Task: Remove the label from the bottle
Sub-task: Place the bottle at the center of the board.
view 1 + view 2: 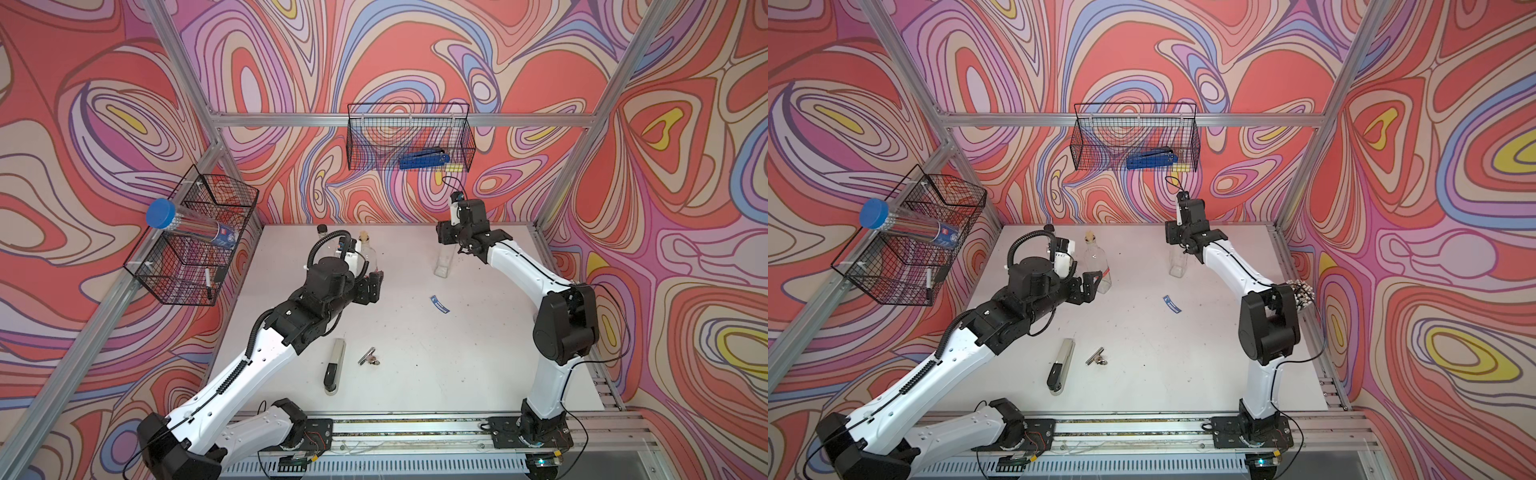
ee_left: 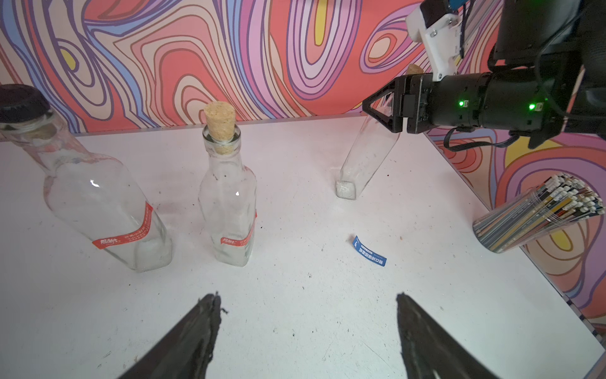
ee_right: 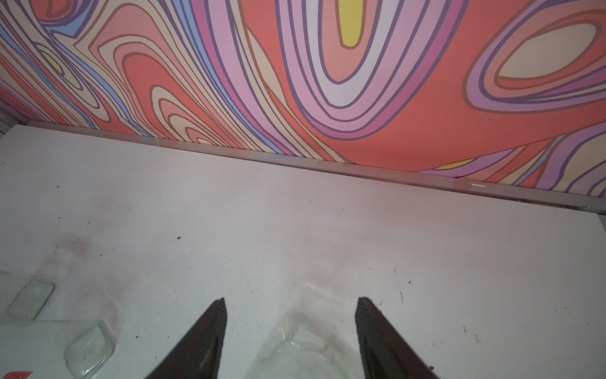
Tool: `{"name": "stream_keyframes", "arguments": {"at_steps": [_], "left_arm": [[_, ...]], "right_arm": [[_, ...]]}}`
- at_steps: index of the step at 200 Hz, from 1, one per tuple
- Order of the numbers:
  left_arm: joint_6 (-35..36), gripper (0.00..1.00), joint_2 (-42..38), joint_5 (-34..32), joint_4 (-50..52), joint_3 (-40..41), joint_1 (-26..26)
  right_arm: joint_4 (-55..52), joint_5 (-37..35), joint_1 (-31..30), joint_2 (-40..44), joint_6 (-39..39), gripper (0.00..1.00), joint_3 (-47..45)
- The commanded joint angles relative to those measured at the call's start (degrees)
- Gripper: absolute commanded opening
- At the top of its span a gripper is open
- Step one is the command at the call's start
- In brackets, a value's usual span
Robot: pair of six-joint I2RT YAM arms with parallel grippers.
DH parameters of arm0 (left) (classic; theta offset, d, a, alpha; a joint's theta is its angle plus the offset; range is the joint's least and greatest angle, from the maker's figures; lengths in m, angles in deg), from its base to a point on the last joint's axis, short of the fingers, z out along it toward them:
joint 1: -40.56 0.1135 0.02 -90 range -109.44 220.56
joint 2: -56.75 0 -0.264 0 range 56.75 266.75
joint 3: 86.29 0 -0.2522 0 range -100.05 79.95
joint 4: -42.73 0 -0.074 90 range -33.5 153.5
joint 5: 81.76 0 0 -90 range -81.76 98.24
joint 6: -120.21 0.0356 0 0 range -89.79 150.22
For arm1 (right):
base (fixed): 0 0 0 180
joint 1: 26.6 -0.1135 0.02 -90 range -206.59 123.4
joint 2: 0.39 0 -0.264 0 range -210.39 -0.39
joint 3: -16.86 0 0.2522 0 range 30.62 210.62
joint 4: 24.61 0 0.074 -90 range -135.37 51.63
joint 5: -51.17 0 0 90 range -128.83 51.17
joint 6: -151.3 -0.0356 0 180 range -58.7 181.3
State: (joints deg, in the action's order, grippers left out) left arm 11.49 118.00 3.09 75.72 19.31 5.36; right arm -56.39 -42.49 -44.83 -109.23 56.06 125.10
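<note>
Straddling the upper part of a bare glass bottle (image 2: 364,164), the right gripper (image 3: 291,300) has its jaws parted, with a sliver of gap showing on each side of the glass, so the bottle stands on its own base rather than in a grip. The blue label (image 2: 369,255) lies loose on the table, ahead of the left gripper (image 2: 306,295) and well short of the right jaws. For this bottle the peeling looks done. The left jaws are spread wide with nothing between them.

The main risk is a finger catching the glass as the right arm pulls away. The bottle is tall on a narrow base, and a sideways drag could tip it. It looks to lean in the left wrist view, though the lens may cause that.

Ahead of the left jaws stand a corked bottle (image 2: 228,197) and a black-capped bottle (image 2: 98,203), both apparently empty and both wearing red bands. A clear cup (image 2: 537,216) packed with pencils stands off to one side of the right jaws. Far above both jaws, the back basket (image 1: 374,137) holds a blue tool (image 1: 424,159). The side basket (image 1: 174,286) holds a blue-capped tube (image 1: 187,226) and a marker (image 1: 208,282).
</note>
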Motion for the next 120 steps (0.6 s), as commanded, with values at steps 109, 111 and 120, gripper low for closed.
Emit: {"name": "stream_keyframes", "arguments": {"at_steps": [109,111,120], "left_arm": [[0.09,0.85,-0.20,-0.13,-1.41,0.02,0.31],[0.09,0.85,-0.24,-0.13,-1.46,0.00,0.31],[0.09,0.85,-0.23,-0.13,-1.47,0.01,0.31]], "right_arm": [[0.09,-1.39,-0.74,3.20,0.14,0.96,-0.21],[0.14,-1.36,-0.74,3.19,0.12,0.96,-0.14],[0.00,-1.26,-0.73,3.28,0.14,0.98,-0.09]]}}
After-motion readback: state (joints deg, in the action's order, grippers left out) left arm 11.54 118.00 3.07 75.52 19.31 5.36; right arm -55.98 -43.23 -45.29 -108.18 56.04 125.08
